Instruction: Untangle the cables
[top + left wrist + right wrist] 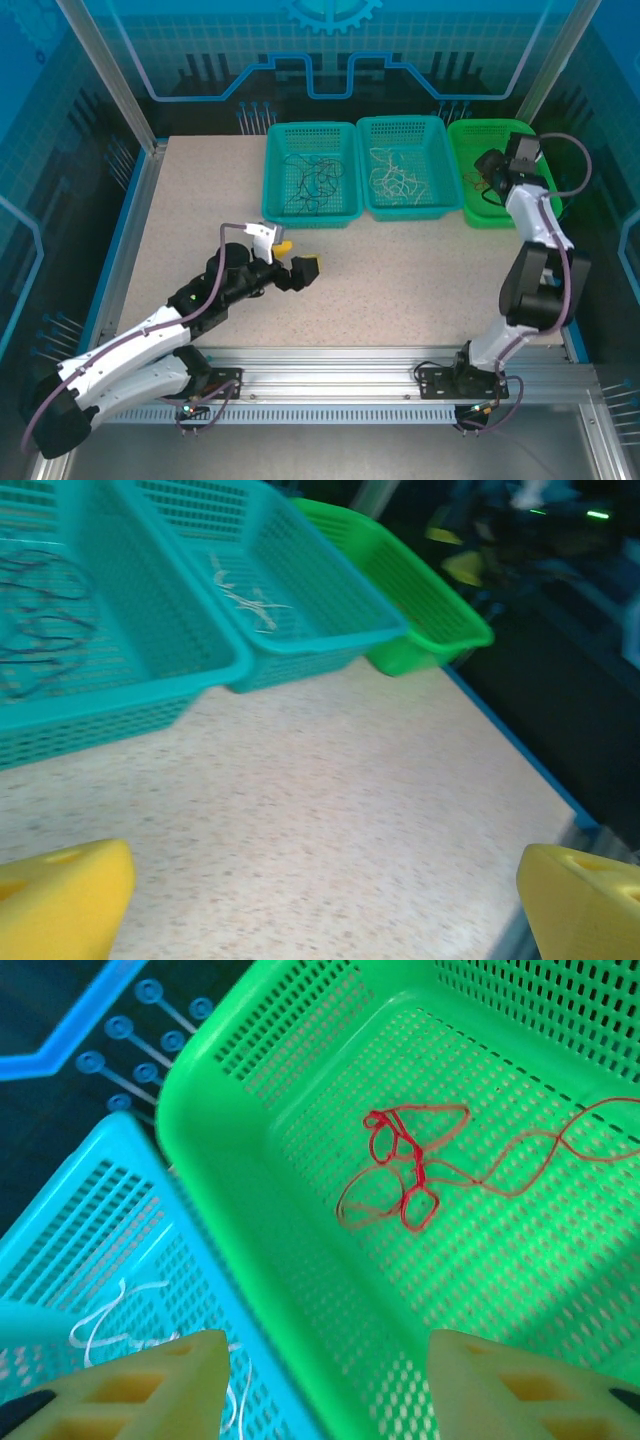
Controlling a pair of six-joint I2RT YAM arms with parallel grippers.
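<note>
Nearest the arm bases, the left end effector [297, 257] is held well above the speckled desk [400, 280], short of the baskets. Its yellow fingers [62, 895] are spread wide and have nothing between them.

Along the far edge of the desk, three baskets stand side by side. The left teal basket [310, 218] holds a loose heap of dark cables [312, 185]. The middle teal basket [411, 212] touches it and holds the white cables [392, 180].

At the right end is the green basket [250, 1210], with the right end effector [330, 1390] above it. Its pale fingers [520, 1385] stand apart and grip nothing. Below them, the red cable [405, 1165] lies on the basket floor, looped in a small knot, with one strand trailing towards the basket's right side.
</note>
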